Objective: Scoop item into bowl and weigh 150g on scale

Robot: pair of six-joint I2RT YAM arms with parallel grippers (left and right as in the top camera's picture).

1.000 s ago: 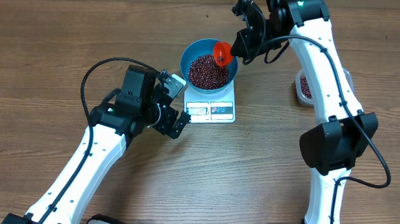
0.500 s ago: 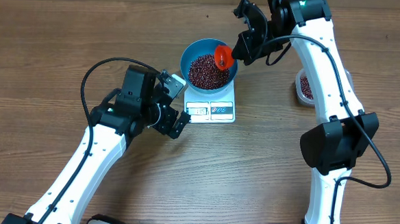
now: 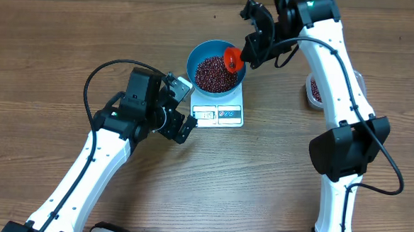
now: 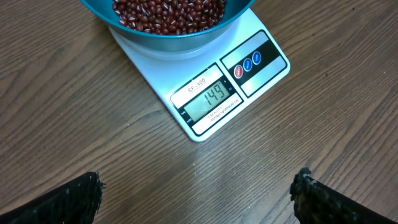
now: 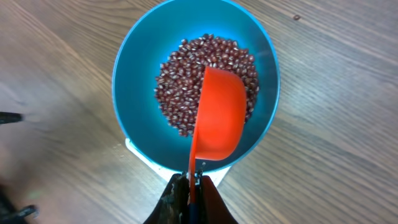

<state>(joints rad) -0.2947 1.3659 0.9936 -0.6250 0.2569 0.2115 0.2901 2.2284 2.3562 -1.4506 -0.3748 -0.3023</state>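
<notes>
Fingers of the right gripper point(image 5: 191, 183) clamp an orange plastic scoop point(image 5: 219, 115), apparently tipped, over the round blue bowl point(image 5: 134, 74) ahead; the left gripper point(image 4: 198, 183) gapes wide.

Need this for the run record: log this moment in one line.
right gripper: shut on orange scoop above blue bowl | left gripper: open, empty, near scale | beans in bowl | display 149

1. Bright, even light from above; shadows on table point(image 3: 47, 58) soft and faint.
2. Display on scale point(image 4: 205, 93) crisp, no glare.
3. Frame bottom: left gripper point(image 4: 198, 198) fingertips point(image 4: 323, 202) dark, blurred.
4. Right wrist view: left edge soft.
</notes>
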